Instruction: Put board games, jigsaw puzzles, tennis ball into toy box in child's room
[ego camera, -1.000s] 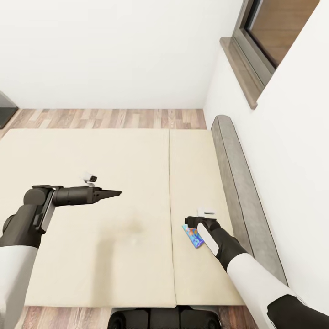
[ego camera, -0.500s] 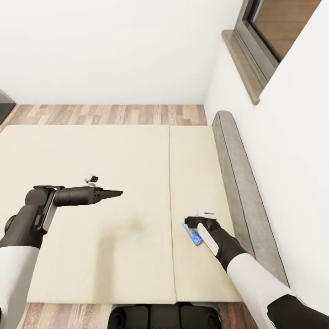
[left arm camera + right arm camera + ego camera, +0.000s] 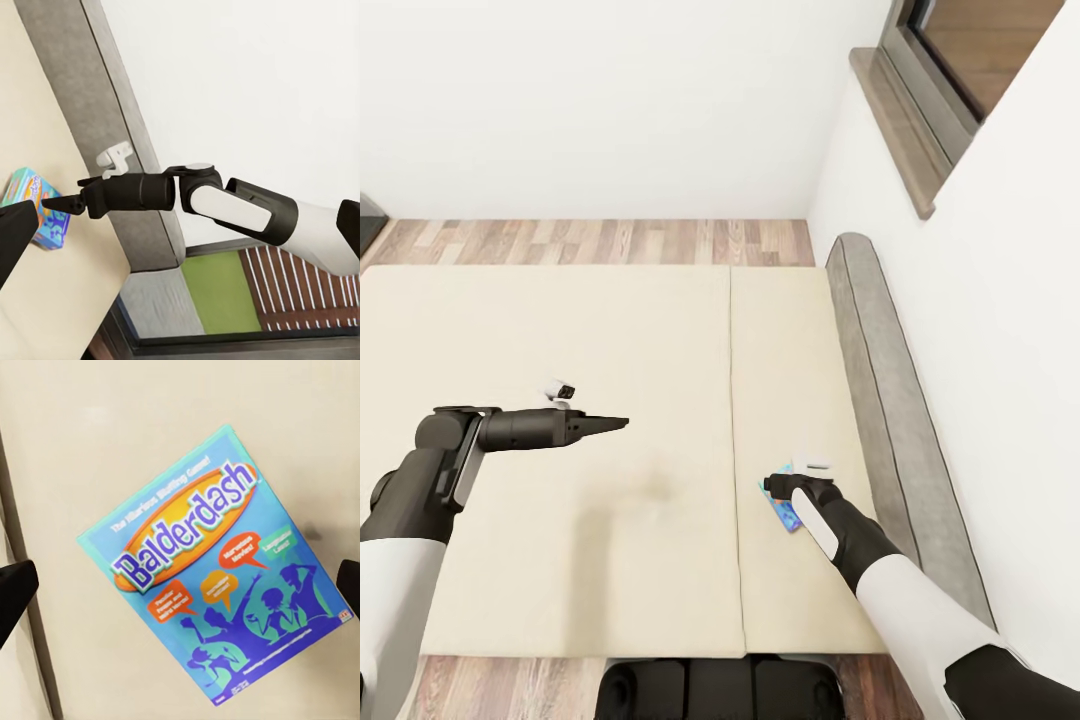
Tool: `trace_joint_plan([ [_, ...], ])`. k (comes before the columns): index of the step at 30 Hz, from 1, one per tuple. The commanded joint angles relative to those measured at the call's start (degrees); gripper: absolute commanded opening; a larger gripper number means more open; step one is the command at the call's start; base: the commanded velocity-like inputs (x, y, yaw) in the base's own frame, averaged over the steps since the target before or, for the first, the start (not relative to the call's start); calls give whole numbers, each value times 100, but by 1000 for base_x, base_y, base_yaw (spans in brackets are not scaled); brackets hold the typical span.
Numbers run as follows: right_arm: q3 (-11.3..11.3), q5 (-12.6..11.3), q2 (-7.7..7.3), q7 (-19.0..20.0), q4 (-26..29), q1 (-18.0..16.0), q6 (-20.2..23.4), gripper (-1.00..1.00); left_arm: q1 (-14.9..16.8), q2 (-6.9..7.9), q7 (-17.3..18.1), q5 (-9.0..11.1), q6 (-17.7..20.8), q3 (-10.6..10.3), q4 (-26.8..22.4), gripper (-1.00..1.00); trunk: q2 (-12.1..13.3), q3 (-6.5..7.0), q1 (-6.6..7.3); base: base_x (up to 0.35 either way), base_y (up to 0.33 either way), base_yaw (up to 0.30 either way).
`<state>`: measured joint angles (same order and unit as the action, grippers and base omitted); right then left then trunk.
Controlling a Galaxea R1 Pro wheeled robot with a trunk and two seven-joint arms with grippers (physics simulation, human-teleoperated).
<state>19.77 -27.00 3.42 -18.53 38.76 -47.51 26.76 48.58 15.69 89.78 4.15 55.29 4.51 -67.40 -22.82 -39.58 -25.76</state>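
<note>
A blue Balderdash board game (image 3: 202, 607) lies flat on the cream bed (image 3: 610, 330), near its right side by the headboard. My right gripper (image 3: 770, 487) hangs open just above the box, its fingers (image 3: 15, 589) spread wider than the box top. The left wrist view shows that gripper (image 3: 58, 204) from the side, pointing down at the game (image 3: 30, 187). My left gripper (image 3: 612, 423) is held out level over the middle of the bed, open and holding nothing. The other toys and the toy box are out of view.
A grey padded headboard (image 3: 880, 400) runs along the bed's right side against a white wall with a window (image 3: 960, 50). Wooden floor (image 3: 600, 242) lies beyond the bed's far edge. A dark object (image 3: 368, 215) sits at the far left.
The whole picture has slid a little, so the camera moved. Both arms and the board game keep about the same places.
</note>
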Motion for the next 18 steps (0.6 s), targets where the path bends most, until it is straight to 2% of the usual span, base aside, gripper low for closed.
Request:
trace_joint_plan([
  [1, 27, -60, -2, -57, 6, -4, 13, 100, 3, 0, 22, -2, 61, -2, -1, 100, -10, -17, -3, 0, 0, 0],
  [18, 44, -51, -2, -63, 9, -4, 12, 100, 3, -5, 22, -2, 61, -1, -1, 100, -10, -175, -3, 0, 0, 0],
])
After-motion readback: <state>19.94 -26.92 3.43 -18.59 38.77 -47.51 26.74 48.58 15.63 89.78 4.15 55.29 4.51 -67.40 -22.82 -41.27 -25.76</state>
